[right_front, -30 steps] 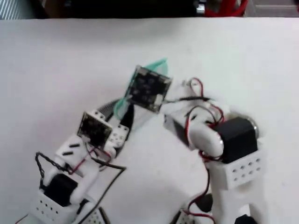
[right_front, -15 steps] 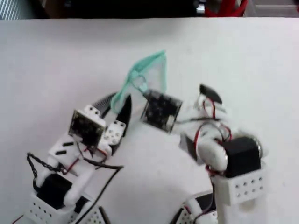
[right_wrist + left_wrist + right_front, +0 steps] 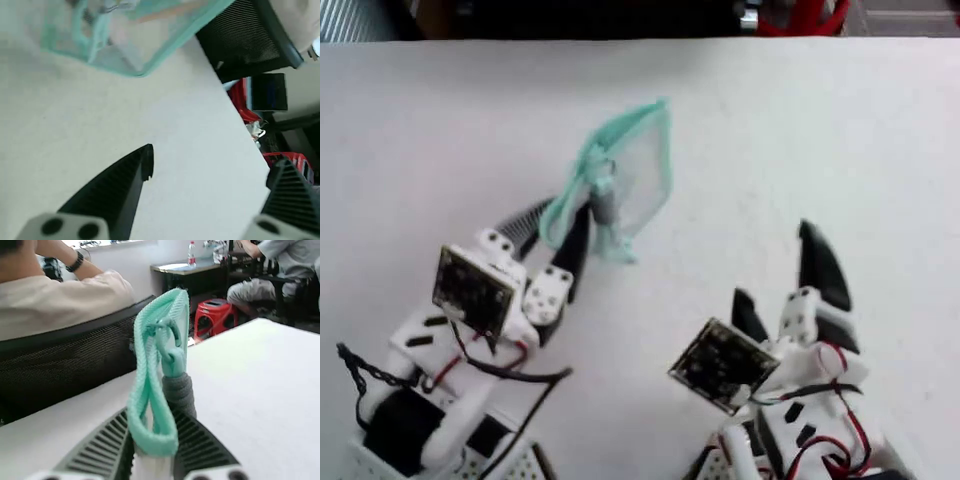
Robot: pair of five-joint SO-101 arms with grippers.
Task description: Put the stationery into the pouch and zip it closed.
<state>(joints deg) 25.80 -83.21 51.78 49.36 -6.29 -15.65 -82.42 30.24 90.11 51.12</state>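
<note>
A clear pouch with a mint-green edge [image 3: 625,175] stands on edge on the white table, with stationery faintly visible inside it [image 3: 135,30]. My left gripper [image 3: 565,225] is shut on the pouch's near end, where the green zipper band [image 3: 152,395] and its green pull on a grey tab [image 3: 172,365] sit between the black fingers [image 3: 200,445]. My right gripper [image 3: 785,275] stands open at the front right of the table, apart from the pouch, with nothing between its black fingers [image 3: 117,190].
The white table [image 3: 840,130] has free room at the back, left and right. Beyond its far edge stand a black mesh chair [image 3: 65,360] and a red stool [image 3: 215,315], with people seated in the room behind.
My right gripper has drawn back from the pouch toward the front right of the table and now stands open. The pouch, held by my left gripper, has come into full view.
</note>
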